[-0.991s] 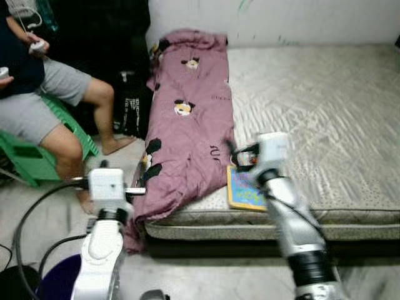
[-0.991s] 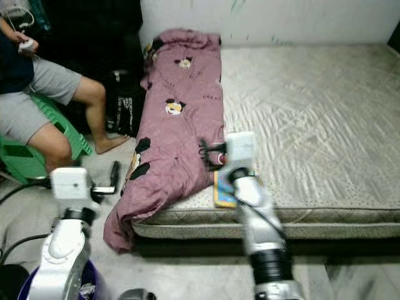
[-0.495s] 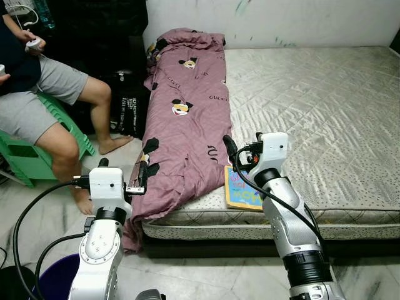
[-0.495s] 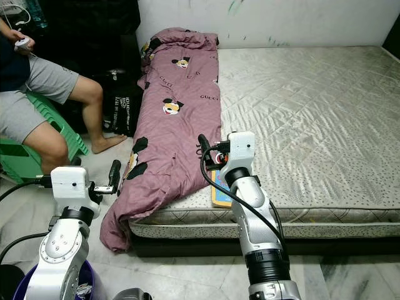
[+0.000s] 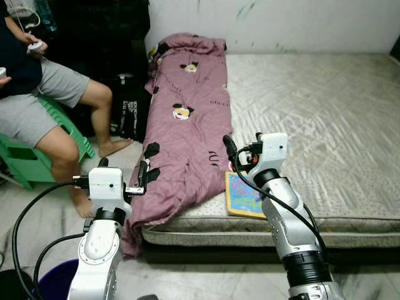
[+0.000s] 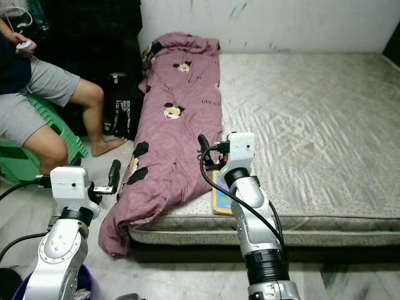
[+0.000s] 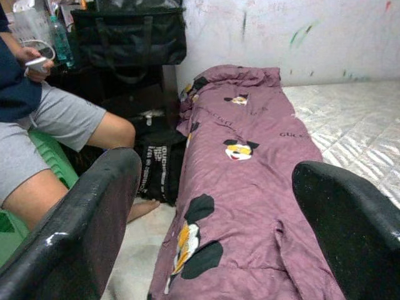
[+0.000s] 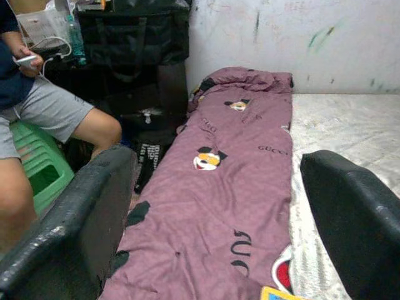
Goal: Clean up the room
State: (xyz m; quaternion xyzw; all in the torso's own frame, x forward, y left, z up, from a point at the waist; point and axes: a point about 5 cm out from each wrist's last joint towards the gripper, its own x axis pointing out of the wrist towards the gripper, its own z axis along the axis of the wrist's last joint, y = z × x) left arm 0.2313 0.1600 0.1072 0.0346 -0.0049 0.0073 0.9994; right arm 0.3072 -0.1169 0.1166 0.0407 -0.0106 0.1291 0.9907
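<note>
Mauve cartoon-print blanket [image 5: 187, 125] along the mattress [image 5: 312, 119] edge, colourful book [image 5: 245, 195] beside it, right gripper [image 8: 219, 206] spread wide above the book, left gripper [image 7: 212, 219] spread wide off the mattress corner, seated person [image 5: 37, 94] nearby.

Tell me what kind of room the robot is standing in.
Most likely a bedroom in a home. A bare quilted mattress lies on a low dark bed base against the wall, a purple cartoon-print blanket runs along its edge, and a person sits on a green stool beside it.
</note>
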